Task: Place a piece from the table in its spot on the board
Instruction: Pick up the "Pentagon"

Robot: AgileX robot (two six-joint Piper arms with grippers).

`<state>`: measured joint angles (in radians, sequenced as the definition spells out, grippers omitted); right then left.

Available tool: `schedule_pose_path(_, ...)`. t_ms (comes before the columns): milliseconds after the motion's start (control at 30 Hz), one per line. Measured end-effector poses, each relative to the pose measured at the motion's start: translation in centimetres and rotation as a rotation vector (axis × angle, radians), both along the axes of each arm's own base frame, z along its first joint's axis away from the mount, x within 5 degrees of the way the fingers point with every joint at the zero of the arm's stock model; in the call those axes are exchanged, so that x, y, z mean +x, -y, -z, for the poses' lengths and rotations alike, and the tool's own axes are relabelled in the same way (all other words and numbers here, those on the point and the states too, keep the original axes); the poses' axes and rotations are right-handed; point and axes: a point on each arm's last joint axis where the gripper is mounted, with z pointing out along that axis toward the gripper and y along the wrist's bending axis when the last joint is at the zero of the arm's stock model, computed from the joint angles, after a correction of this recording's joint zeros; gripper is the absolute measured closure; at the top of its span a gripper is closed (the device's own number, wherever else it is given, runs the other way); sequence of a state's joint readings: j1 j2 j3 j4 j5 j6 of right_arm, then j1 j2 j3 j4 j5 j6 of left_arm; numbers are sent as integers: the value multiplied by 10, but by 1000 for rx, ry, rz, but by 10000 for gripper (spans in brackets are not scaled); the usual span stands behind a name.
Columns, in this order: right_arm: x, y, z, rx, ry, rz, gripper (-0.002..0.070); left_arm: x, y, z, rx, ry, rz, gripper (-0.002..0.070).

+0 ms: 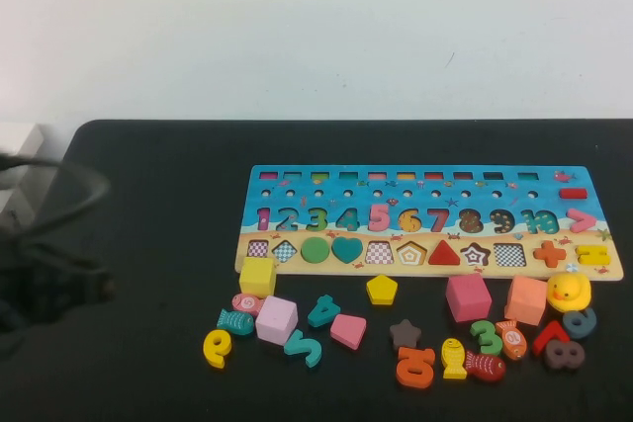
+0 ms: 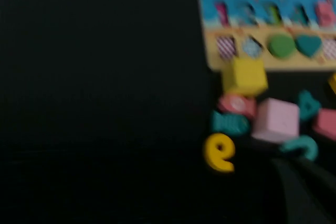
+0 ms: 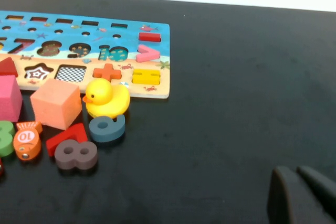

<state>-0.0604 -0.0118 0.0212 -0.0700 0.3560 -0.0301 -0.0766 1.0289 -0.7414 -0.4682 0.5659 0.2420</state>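
The yellow pentagon piece [image 1: 382,290] lies flat on the black table [image 1: 148,244], just in front of the board [image 1: 425,177]. The board's pentagon cut-out [image 1: 410,254] in the sandy strip is open, slightly right of the piece. My left gripper [image 1: 59,289] is a blurred dark shape over the table's left edge, far left of the piece; part of it shows in the left wrist view [image 2: 304,192]. My right gripper [image 3: 300,182] is shut and empty, low over bare table to the right of the board [image 3: 157,61]. It is out of the high view.
Loose pieces lie along the board's front: a yellow cube [image 1: 257,276], pink cubes [image 1: 468,296], an orange cube [image 1: 526,299], a yellow duck [image 1: 569,291], a brown star [image 1: 405,333], numerals and fish. The table's left end is bare black.
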Motion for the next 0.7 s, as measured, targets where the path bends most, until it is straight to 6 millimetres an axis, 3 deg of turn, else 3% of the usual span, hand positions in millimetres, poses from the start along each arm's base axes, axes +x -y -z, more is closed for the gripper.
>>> schedule_pose_path(133,0,0,0,0,0,0,658,34,25,14,-32,-92,168,676)
schedule_pose_path(300,0,0,0,0,0,0,658,68,80,29,-38,-109,318,676)
schedule_pose_path(500,0,0,0,0,0,0,658,94,150,54,-46,-191,417,676)
schedule_pose_path(700,0,0,0,0,0,0,658,115,200,78,78,-305,467,669)
